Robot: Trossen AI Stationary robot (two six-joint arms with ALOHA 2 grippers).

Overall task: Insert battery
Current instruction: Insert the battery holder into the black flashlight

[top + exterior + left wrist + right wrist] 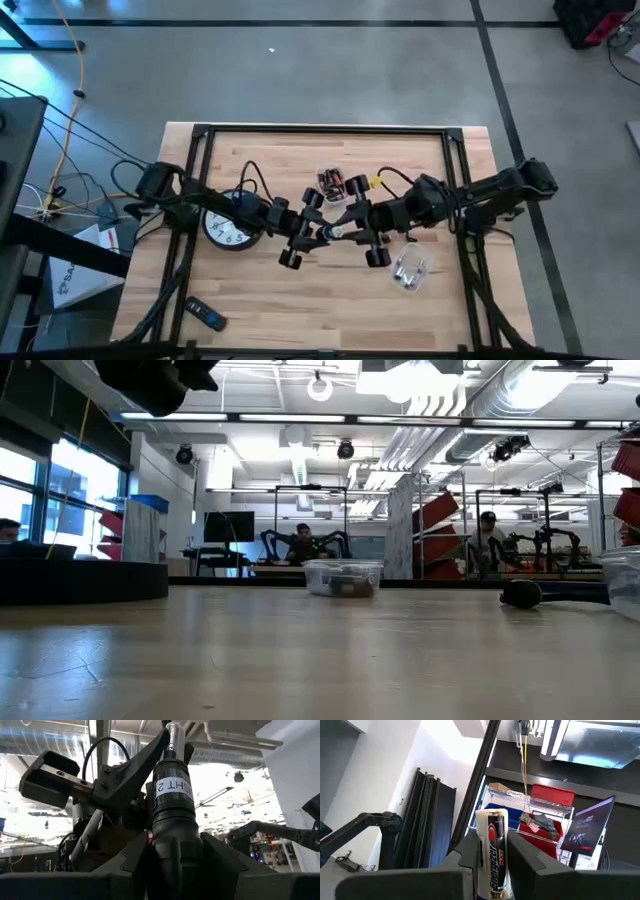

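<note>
1. The right gripper (pixel 492 870), jaws clenched on one battery (pixel 494 855), holds it upright at frame bottom centre.
2. The left gripper (pixel 172 865) clamps one flashlight (pixel 172 805), seemingly.
3. Both meet mid-frame above the worktop (pixel 330 300); next, align battery with the opening.
4. Two clear containers (pixel 333 183) lie nearby.

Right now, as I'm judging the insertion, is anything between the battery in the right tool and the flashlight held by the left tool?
Nothing visible. The right tool grips the battery, the left tool grips the flashlight, and the high view shows both close together above the table. Whether the flashlight's end is open cannot be seen.
</note>
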